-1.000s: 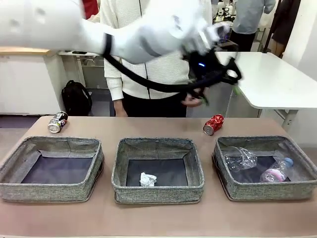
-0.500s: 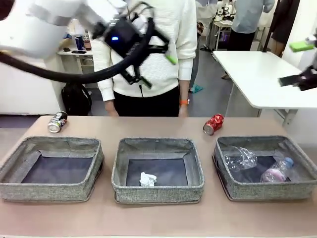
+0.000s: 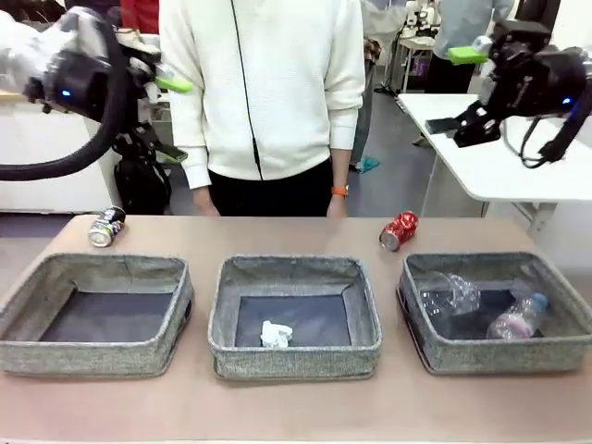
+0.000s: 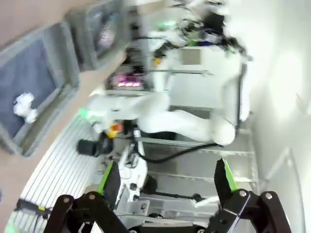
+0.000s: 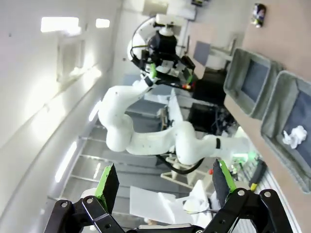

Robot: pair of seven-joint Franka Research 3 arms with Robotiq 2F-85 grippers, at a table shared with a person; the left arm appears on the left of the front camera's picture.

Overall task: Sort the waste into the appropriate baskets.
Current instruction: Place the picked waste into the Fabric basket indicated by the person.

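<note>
Arms swing back apart, left gripper and right gripper open and empty; crushed red can and dark can await sorting.

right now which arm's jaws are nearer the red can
Right. The right arm holds its jaws high above and right of the crushed red can; the left arm has them raised at the table's left side, above the dark can.

A robotics lab, folks: white robot arm on a metal frame, strip lights overhead, white work table at two o'clock, a backpack on the floor at ten o'clock.
</note>
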